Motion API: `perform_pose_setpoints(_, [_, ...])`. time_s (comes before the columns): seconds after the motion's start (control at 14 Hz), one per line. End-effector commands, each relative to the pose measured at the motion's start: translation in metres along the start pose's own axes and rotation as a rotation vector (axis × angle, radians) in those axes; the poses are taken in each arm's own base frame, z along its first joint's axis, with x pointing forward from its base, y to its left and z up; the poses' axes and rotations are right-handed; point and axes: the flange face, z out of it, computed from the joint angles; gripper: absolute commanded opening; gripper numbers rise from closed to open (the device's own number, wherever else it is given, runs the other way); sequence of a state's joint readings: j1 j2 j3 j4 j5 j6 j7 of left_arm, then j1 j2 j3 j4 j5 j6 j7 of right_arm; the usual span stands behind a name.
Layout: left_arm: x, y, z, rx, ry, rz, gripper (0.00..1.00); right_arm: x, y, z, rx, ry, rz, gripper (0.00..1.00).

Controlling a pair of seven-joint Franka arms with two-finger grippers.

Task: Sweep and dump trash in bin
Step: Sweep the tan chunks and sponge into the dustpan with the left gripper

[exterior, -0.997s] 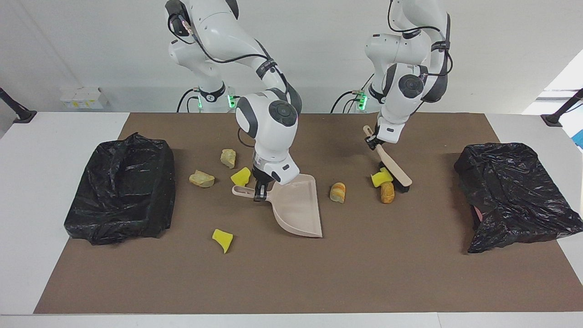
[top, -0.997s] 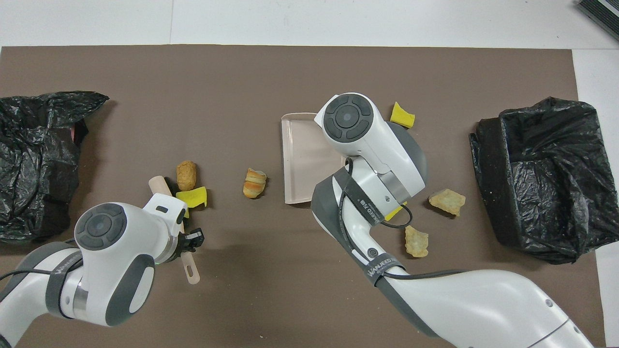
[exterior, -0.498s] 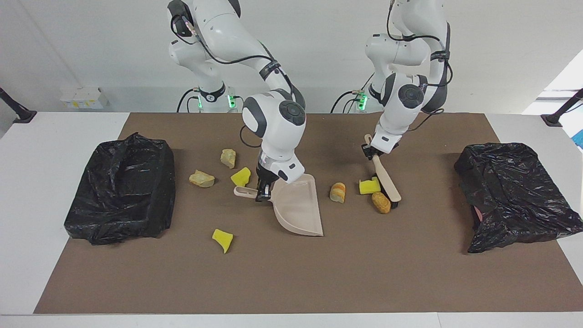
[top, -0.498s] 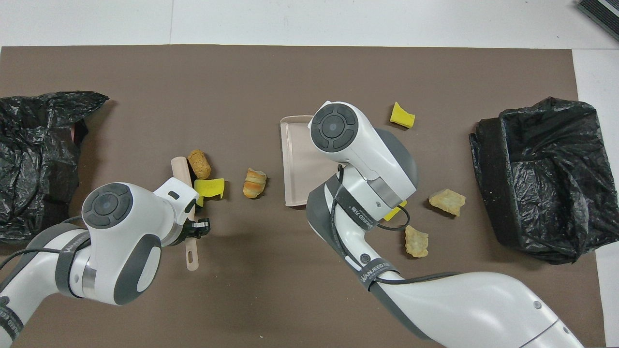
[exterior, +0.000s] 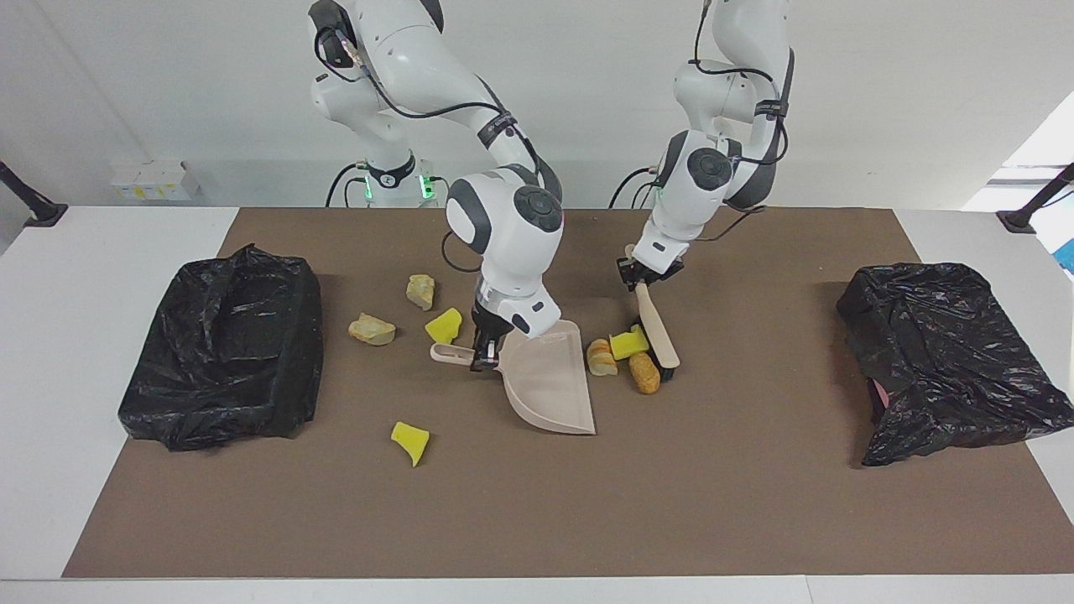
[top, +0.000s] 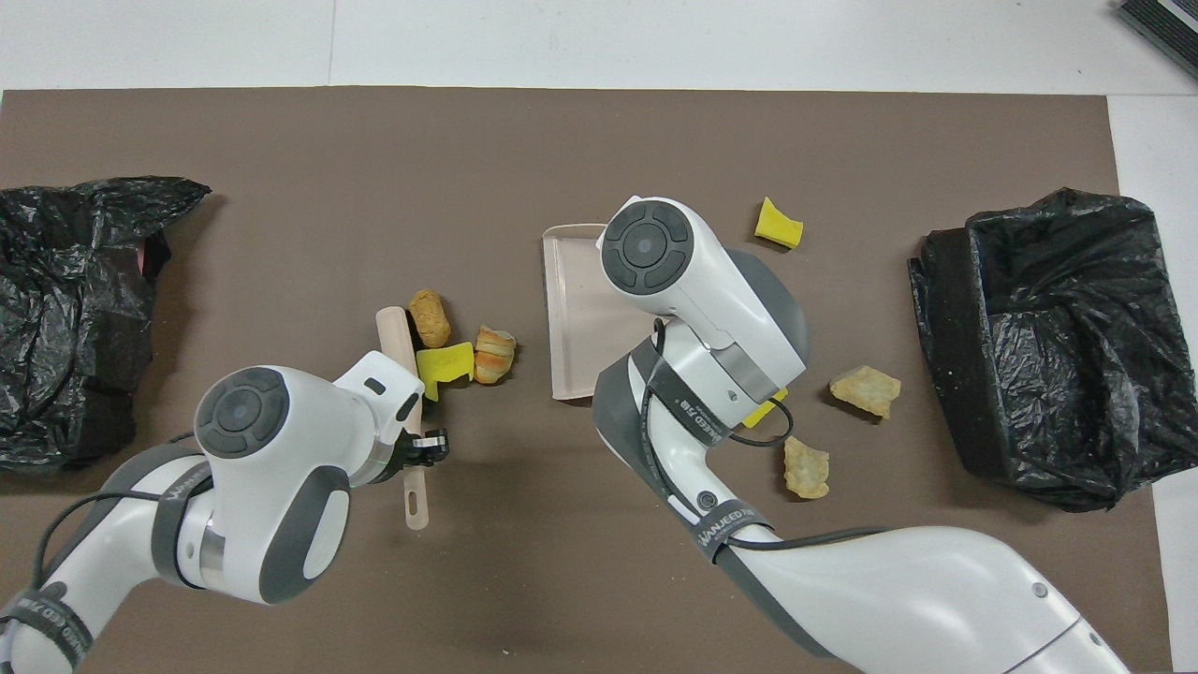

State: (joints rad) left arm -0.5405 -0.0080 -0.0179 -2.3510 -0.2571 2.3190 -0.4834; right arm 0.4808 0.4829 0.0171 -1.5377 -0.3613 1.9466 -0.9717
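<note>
My right gripper (exterior: 481,359) is shut on the handle of the pale pink dustpan (exterior: 545,382), which rests tilted on the mat with its mouth toward the left arm's end. My left gripper (exterior: 639,278) is shut on the handle of the brush (exterior: 659,335), whose bristles touch the mat. Three pieces of trash are bunched between brush and pan: a bread roll (exterior: 600,356), a yellow sponge (exterior: 628,344) and an orange-brown roll (exterior: 644,372). In the overhead view the right wrist hides the pan's handle; the pan (top: 573,318) and left gripper (top: 426,449) show.
More trash lies toward the right arm's end: two beige stones (exterior: 420,291) (exterior: 372,329) and two yellow sponges (exterior: 443,325) (exterior: 410,440). A black-bagged bin (exterior: 222,344) stands at the right arm's end, another (exterior: 948,361) at the left arm's end.
The left gripper has swept the brush toward the dustpan, pushing the sponge and orange-brown roll against the bread roll, which slid closer to the pan. The dustpan shifted only slightly.
</note>
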Motion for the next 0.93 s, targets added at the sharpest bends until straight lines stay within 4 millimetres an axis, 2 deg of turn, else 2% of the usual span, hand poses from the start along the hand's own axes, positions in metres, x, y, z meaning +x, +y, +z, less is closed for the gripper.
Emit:
perform_pose_setpoints(0.0, [-0.011,0.047,-0.002,-0.069,-0.015,0.01,0.0,-0.002,-0.002,0.006,-0.008,-0.01,-0.032,0.0])
perform_pose_setpoints(0.14, [-0.01,0.086,0.002,-0.097,-0.02,0.02,0.0,-0.004,-0.001,0.005,-0.008,-0.01,-0.027,0.0])
perform_pose_setpoints(0.28, [-0.008,0.108,-0.006,-0.117,-0.005,0.033,0.0,-0.004,0.0,0.007,-0.006,-0.01,-0.025,0.0])
perform_pose_setpoints(0.36, [-0.01,0.113,-0.007,-0.12,-0.002,0.038,0.0,-0.004,0.0,0.007,-0.006,-0.01,-0.025,0.0])
perform_pose_setpoints(0.5, [-0.009,0.112,-0.009,-0.122,-0.001,0.033,0.0,-0.004,-0.001,0.007,-0.005,-0.011,-0.022,0.0])
perform_pose_setpoints(0.64, [-0.01,0.108,-0.02,-0.124,-0.005,0.033,0.0,-0.005,0.0,0.007,-0.005,-0.009,-0.02,0.0])
perform_pose_setpoints(0.78, [-0.005,0.095,-0.032,-0.112,-0.022,0.009,0.0,-0.006,0.0,0.006,-0.006,-0.009,-0.019,0.0])
perform_pose_setpoints(0.85, [0.001,0.081,-0.038,-0.101,-0.031,-0.008,0.0,-0.006,0.0,0.007,-0.003,-0.011,-0.019,0.0])
